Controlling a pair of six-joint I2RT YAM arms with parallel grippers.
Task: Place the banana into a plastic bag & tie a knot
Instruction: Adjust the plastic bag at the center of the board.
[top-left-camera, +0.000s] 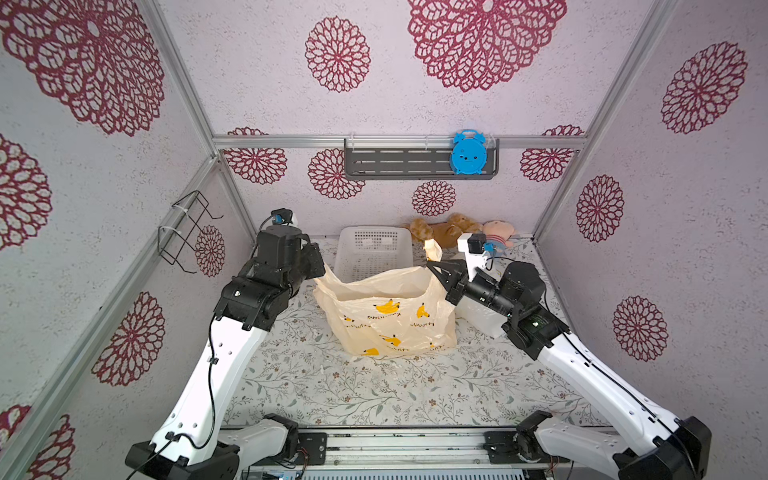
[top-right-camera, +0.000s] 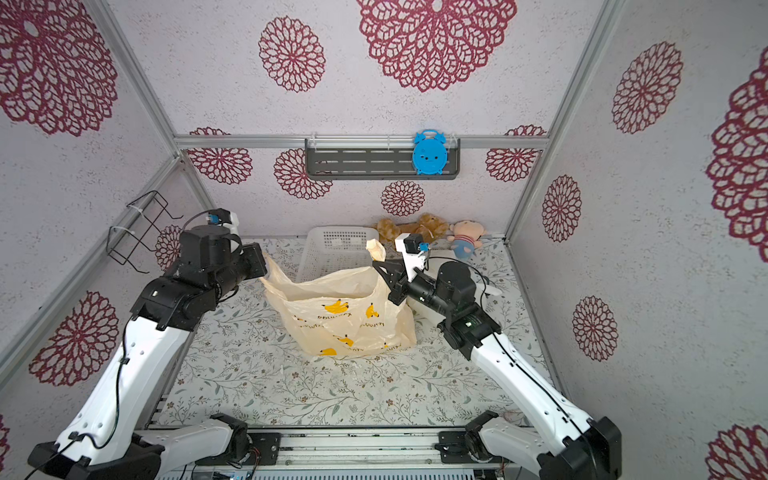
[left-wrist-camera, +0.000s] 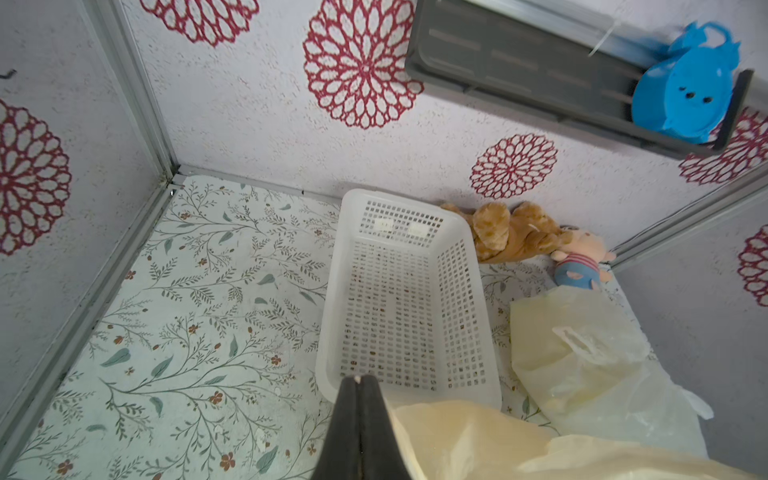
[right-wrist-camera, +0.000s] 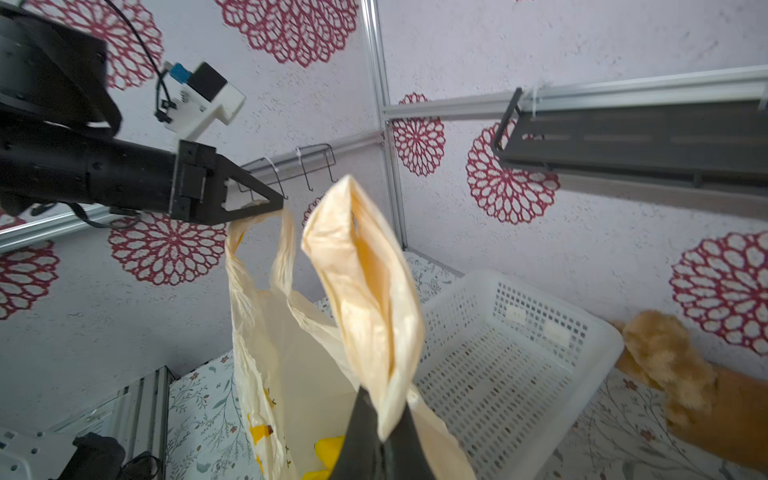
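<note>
plastic bag (top-left-camera: 386, 316): upright on table (top-left-camera: 374, 386), mouth open
left claw (right-wrist-camera: 277, 204): clenched on one handle (right-wrist-camera: 286, 239)
right claw (right-wrist-camera: 386, 444): clenched on other handle (right-wrist-camera: 365, 291)

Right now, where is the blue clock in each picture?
Top view: the blue clock stands at the right end of the grey shelf on the back wall.
Top view: the blue clock is again at the grey shelf's right end.
Left wrist: the blue clock sits at one end of the grey shelf.
Right wrist: not in it; only part of the grey shelf shows.
Shared landmark: the grey shelf.
</note>
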